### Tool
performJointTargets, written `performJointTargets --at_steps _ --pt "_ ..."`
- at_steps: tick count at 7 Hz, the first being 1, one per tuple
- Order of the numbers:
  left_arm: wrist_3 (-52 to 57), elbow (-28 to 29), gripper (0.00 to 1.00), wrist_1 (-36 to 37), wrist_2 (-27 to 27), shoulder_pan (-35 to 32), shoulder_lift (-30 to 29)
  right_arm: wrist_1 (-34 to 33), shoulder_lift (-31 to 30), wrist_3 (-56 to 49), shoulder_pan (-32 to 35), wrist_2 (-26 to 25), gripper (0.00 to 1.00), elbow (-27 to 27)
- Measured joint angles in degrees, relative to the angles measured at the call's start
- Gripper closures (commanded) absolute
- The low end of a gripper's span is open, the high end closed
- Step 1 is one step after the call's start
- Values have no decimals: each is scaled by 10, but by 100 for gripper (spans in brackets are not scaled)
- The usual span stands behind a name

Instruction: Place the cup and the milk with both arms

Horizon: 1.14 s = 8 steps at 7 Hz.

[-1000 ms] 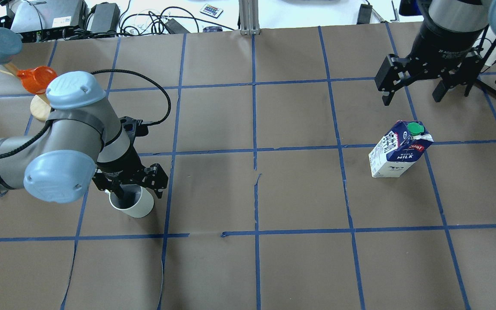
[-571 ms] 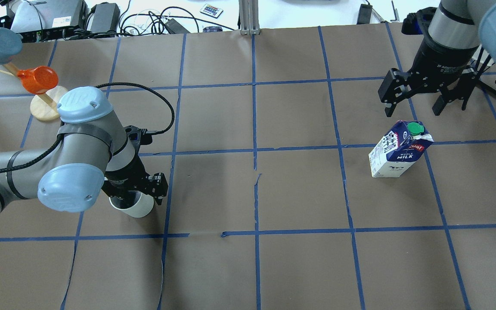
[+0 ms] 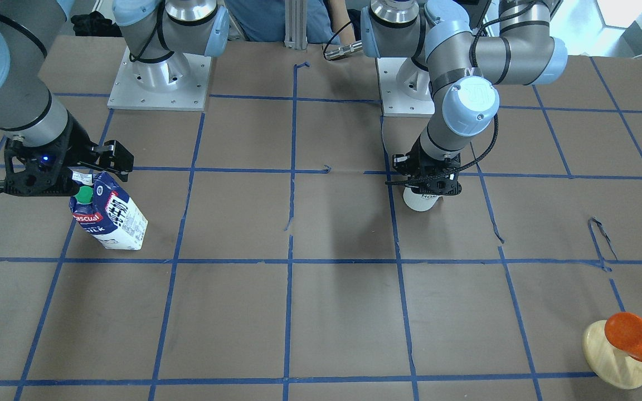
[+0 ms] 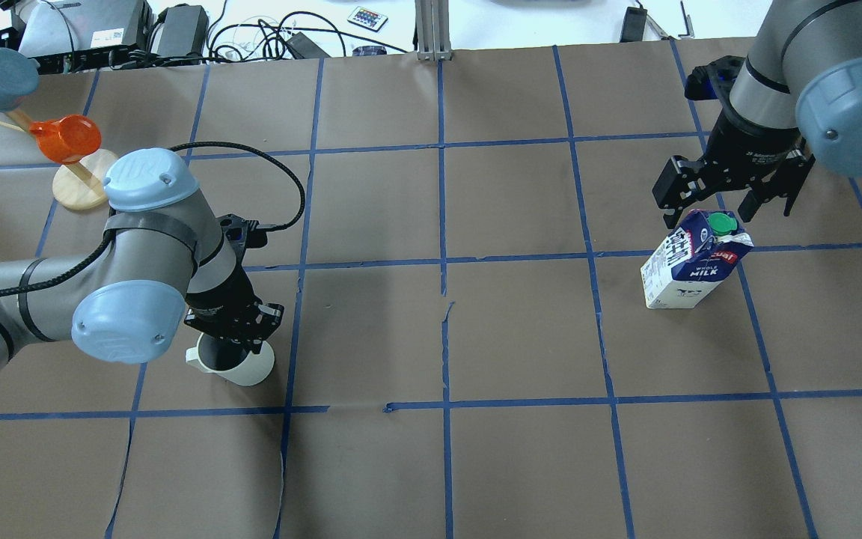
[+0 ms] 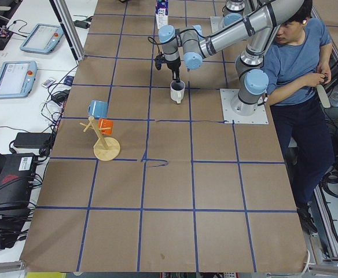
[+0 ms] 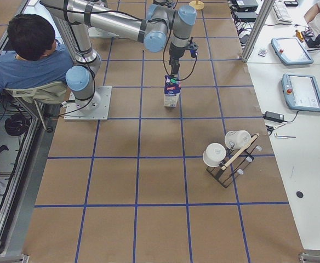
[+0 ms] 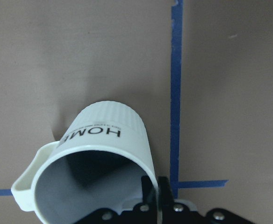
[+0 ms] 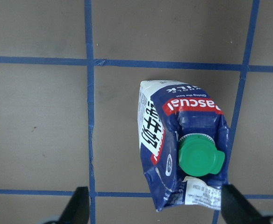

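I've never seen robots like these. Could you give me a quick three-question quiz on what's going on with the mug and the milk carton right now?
1. True or false: the right claw is closed around the milk.
2. How does the left claw hold the cup? A) by the handle B) pinching the rim wall, one finger inside C) from underneath
3. Fill in: the milk's screw cap is ____.

Key:
1. False. It is open, its fingers wide apart at the carton's top.
2. B
3. green
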Motion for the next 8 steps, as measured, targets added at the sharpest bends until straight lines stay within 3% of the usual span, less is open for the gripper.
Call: performJointTargets --at_steps 3,6,8 --pt "-93 72 100 -9 -36 -26 -18 -23 4 -16 -8 -15 0 10" --pt "-285 154 100 -12 -106 -93 -68 -34 10 -40 -10 -19 0 13" --pt "-434 210 100 -11 -120 -162 -115 -44 13 -41 -14 -19 5 25"
